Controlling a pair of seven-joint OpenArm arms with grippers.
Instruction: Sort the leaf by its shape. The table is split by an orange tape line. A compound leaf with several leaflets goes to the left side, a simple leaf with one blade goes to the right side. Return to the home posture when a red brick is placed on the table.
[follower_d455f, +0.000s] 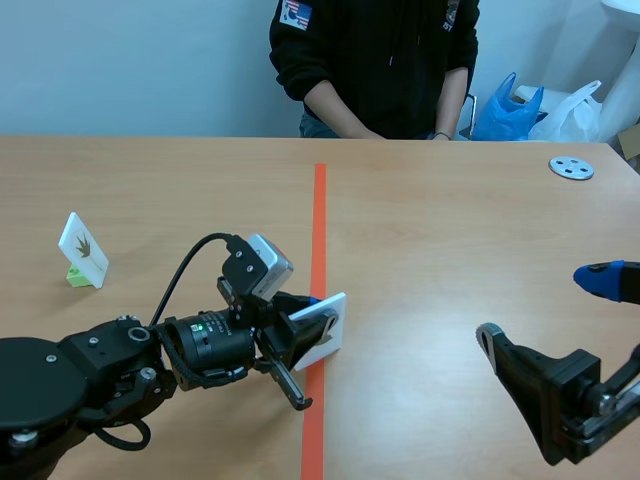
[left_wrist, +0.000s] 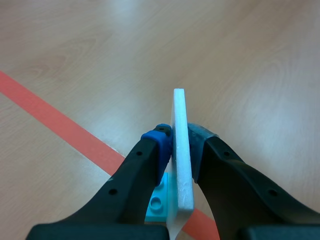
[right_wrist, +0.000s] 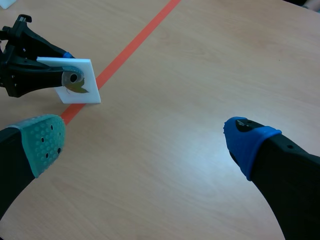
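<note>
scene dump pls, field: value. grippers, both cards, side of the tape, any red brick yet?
left gripper: shut on held card
held card: white, on a cyan base, at the orange tape line
held card leaf: partly hidden by the gripper, shape unclear
right gripper: open, holding nothing, right of the line
second card: left side, on a green base, leaf with several points
red brick: none in view
person: seated across the table
grey disc: far right of the table

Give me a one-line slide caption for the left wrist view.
The left claw clamps a white card edge-on, its light blue base showing beneath, over the orange tape line.
</note>
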